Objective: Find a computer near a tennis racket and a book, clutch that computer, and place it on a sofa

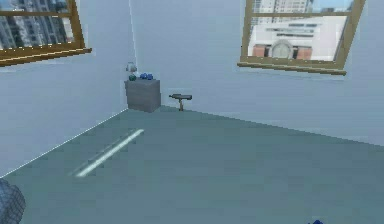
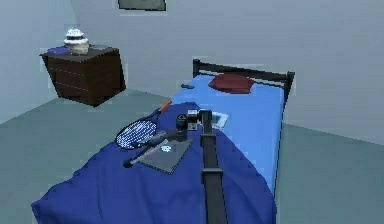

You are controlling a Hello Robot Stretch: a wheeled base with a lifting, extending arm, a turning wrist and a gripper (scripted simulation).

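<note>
On the blue-covered bed (image 2: 250, 135) lies a flat grey computer (image 2: 163, 158), lid down. Just beyond it a tennis racket (image 2: 141, 132) with a dark-blue frame rests, its reddish handle pointing toward the headboard. A pale flat thing that may be a book (image 2: 217, 119) lies by the arm's far end. The dark arm bar (image 2: 210, 175) rises over the bed from the arm side view's bottom edge. My gripper (image 2: 182, 127) reaches left from the wrist, over the computer's left edge beside the racket. I cannot tell whether it holds anything.
A red pillow (image 2: 232, 83) lies at the dark headboard. A dark wooden dresser (image 2: 85, 75) carries a white striped object (image 2: 77, 40). In the forward view a grey cabinet (image 1: 142, 94) stands in the corner beneath two windows, with open floor (image 1: 230, 170) ahead.
</note>
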